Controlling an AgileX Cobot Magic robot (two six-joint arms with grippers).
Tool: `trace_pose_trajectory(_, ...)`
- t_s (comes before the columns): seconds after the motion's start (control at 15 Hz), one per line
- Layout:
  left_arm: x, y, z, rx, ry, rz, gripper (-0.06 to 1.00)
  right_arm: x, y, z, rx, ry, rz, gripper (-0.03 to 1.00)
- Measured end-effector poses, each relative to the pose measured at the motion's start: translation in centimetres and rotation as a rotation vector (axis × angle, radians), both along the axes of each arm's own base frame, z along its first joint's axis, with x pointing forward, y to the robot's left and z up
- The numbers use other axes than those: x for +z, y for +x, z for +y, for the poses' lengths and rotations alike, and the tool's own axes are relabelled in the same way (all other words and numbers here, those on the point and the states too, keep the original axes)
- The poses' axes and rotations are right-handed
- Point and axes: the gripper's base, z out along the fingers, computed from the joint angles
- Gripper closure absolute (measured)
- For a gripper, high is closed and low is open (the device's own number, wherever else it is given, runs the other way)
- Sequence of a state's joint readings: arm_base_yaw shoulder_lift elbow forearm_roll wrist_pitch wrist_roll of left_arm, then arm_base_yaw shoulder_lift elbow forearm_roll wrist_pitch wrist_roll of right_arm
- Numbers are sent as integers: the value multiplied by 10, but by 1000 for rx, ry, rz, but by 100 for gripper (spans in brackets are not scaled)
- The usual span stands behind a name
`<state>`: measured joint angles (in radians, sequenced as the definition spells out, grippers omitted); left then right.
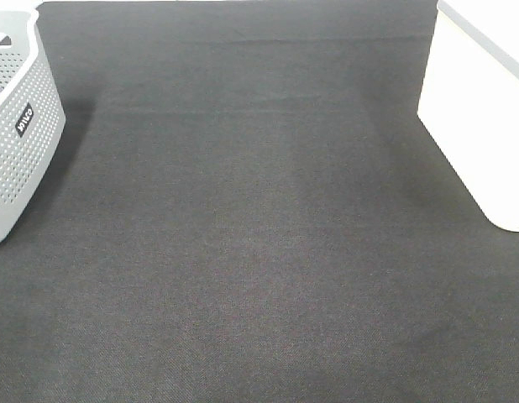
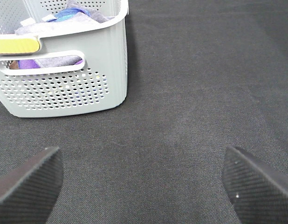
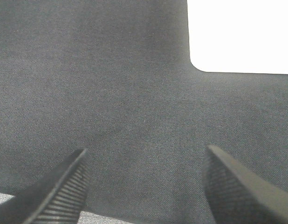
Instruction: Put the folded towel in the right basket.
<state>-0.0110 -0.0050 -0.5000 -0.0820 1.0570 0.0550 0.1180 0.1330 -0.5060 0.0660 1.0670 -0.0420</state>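
The rust-brown folded towel is not in any view. The right basket (image 1: 482, 117), large, white and pale-sided, stands at the right edge of the black cloth table; its wall also shows in the right wrist view (image 3: 239, 35). My left gripper (image 2: 144, 186) is open and empty, well above the cloth, facing the grey basket. My right gripper (image 3: 146, 186) is open and empty above the cloth, a short way from the white basket. Neither arm shows in the exterior high view.
A grey perforated basket (image 1: 16, 126) with a black label stands at the left edge; the left wrist view (image 2: 65, 84) shows purple, blue and grey cloths inside it. Black cloth (image 1: 259, 235) covers the table between the two baskets.
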Motion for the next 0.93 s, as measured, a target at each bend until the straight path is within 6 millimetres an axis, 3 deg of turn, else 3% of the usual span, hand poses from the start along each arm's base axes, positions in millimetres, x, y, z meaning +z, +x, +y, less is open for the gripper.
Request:
trace_pose_trajectory(0.33,0,0,0,0,0,0,7,0,0,-1,-92,3,-3,32)
trace_pose_trajectory(0.67,0,0,0,0,0,0,7,0,-19,0,-100,24,-126,32)
trace_pose_trajectory(0.93,0,0,0,0,0,0,7,0,-21,0,-98,28,-135,32)
